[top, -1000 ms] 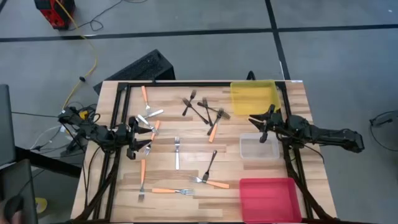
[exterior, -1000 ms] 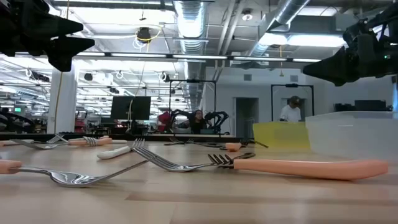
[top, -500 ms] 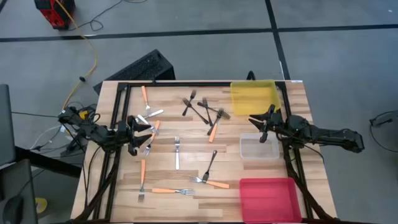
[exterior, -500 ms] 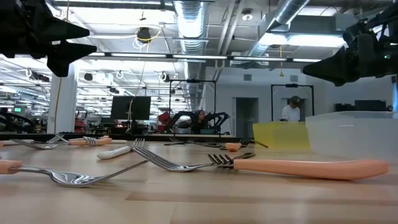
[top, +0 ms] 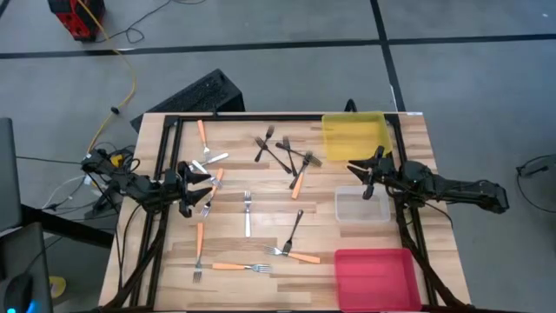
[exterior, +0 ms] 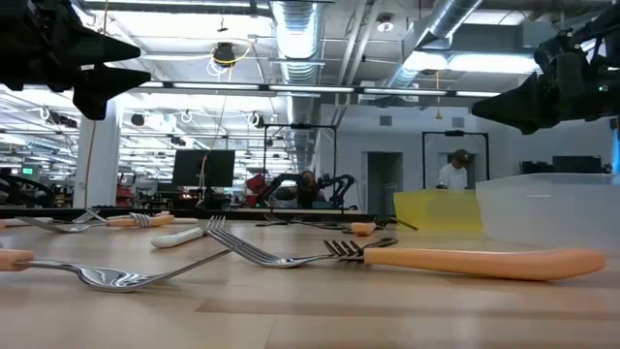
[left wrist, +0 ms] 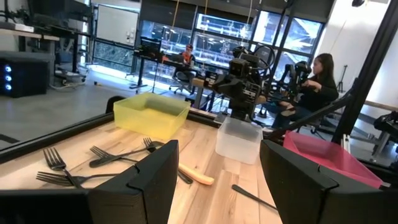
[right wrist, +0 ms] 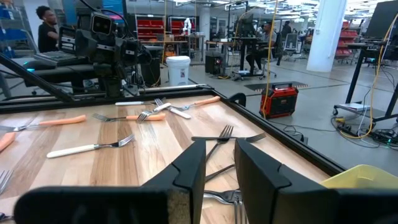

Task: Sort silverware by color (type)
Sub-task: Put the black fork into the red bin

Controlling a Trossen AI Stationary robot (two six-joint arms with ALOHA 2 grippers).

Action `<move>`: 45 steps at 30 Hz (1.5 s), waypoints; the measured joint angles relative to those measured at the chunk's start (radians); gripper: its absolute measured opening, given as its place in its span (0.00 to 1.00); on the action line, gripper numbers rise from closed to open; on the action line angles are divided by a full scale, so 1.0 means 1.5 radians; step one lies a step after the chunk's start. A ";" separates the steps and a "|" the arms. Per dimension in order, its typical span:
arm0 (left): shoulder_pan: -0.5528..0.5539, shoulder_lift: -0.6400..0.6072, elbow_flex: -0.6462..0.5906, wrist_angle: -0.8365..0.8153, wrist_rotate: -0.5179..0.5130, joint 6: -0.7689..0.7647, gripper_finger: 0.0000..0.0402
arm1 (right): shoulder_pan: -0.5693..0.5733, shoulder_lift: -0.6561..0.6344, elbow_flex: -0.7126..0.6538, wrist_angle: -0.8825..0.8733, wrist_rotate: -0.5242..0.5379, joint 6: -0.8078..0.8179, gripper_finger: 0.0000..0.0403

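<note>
The silverware lies scattered flat on the wooden table [top: 261,243]. There are orange-handled forks [top: 300,181], dark forks [top: 282,156] and pale silver-white forks [top: 248,213]. My left gripper [top: 208,179] hovers level and open above the forks at the table's left side, its fingers [left wrist: 149,180] wide apart with nothing between them. My right gripper [top: 352,168] hovers level between the yellow bin [top: 354,135] and the clear bin [top: 363,207]. Its fingers [right wrist: 193,168] stand a narrow gap apart and hold nothing. Both grippers are well above the tabletop in the low view [exterior: 87,58] [exterior: 538,97].
A red bin [top: 373,274] stands at the near right corner, in line with the clear and yellow bins along the right side. A black frame [top: 165,148] runs along the table's left and far edges. People sit at desks in the room beyond.
My left gripper has turned a little about its wrist while staying in place above the left-side forks. The forks and bins have not moved.
</note>
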 joint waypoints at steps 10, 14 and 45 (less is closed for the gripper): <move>0.000 0.000 0.000 0.003 -0.072 -0.022 0.53 | -0.001 0.000 0.000 0.078 0.000 -0.002 0.28; 0.000 0.000 0.000 0.003 -0.072 -0.019 0.53 | -0.001 0.000 0.000 0.134 0.000 0.036 0.28; 0.000 0.001 0.000 0.015 -0.035 -0.101 0.53 | 0.052 0.000 0.009 0.245 -0.014 0.177 0.28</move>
